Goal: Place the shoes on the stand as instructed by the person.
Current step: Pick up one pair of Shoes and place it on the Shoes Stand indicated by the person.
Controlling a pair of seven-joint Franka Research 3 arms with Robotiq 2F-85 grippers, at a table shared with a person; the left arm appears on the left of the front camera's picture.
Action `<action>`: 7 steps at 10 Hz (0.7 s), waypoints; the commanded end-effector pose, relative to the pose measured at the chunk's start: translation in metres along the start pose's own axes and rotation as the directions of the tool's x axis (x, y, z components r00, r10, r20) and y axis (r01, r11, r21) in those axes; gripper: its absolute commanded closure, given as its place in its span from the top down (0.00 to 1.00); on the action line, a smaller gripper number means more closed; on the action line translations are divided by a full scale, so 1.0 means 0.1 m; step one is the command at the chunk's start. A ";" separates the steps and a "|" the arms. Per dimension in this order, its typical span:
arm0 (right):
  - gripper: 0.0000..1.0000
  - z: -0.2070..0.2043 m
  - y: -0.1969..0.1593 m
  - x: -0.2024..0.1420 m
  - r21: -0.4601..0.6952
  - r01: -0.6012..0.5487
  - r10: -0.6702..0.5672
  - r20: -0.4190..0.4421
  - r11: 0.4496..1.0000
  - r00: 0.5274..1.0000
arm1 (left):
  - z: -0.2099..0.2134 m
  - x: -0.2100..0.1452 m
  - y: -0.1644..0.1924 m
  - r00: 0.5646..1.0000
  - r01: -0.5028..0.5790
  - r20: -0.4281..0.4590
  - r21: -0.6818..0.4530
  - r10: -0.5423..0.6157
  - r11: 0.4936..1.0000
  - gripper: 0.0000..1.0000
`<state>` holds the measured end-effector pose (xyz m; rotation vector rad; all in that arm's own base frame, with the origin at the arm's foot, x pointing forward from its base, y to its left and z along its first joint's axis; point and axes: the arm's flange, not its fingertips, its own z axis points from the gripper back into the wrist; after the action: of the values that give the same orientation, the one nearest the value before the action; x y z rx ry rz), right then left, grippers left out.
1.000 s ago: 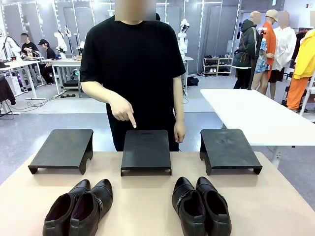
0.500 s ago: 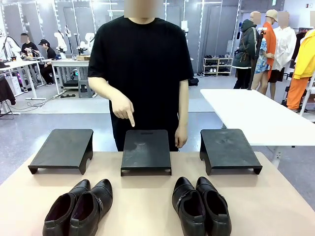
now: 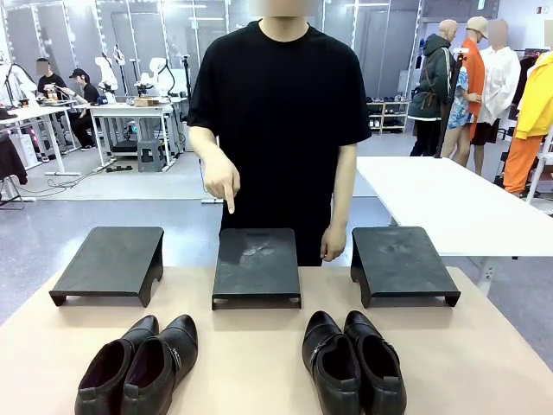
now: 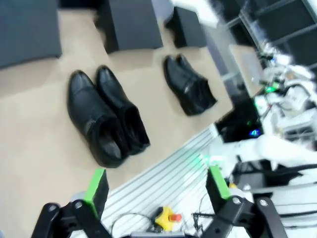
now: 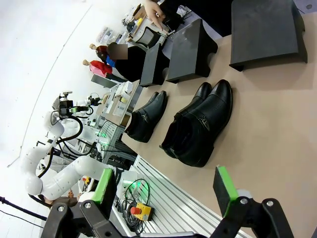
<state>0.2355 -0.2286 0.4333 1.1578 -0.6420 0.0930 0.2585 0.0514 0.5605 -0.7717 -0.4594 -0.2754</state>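
Black matte stands are set in a row across the far part of the tan table (image 3: 251,354), and the middle stand (image 3: 257,264) is taken as the reference. To its left the left stand (image 3: 108,259) sits bare. In front of it and to the left, the left pair of dress shoes (image 3: 138,363) is laid side by side, toes toward the row, presumably so the heels can be reached from the robot's side. Above the middle stand's far edge the person's pointing hand (image 3: 220,177) is held with the index finger aimed down, which is read as naming this stand as the target. In front and to the right the right pair of dress shoes (image 3: 352,361) is laid likewise, and the right stand (image 3: 402,259) is bare. No shoe is yet lifted. The left gripper (image 4: 156,182) is held back from the near table edge with jaws wide apart, and the right gripper (image 5: 164,183) is likewise spread, nothing between the pads.
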 end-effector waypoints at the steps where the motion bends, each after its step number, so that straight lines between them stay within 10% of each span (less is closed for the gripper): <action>1: 1.00 0.01 0.01 0.01 0.012 -0.015 0.015 0.014 1.000 1.000 | -0.38 0.24 -0.26 0.983 0.046 -0.179 0.081 -0.031 0.996 1.00; 7: 1.00 0.01 0.01 0.01 0.012 -0.015 0.015 0.014 1.000 1.000 | -1.71 0.00 -0.79 0.911 0.110 -0.413 0.296 0.023 0.949 1.00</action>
<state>0.2356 -0.2286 0.4332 1.1579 -0.6415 0.0929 0.2768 -0.1188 0.5140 -0.4329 -0.1142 -0.4395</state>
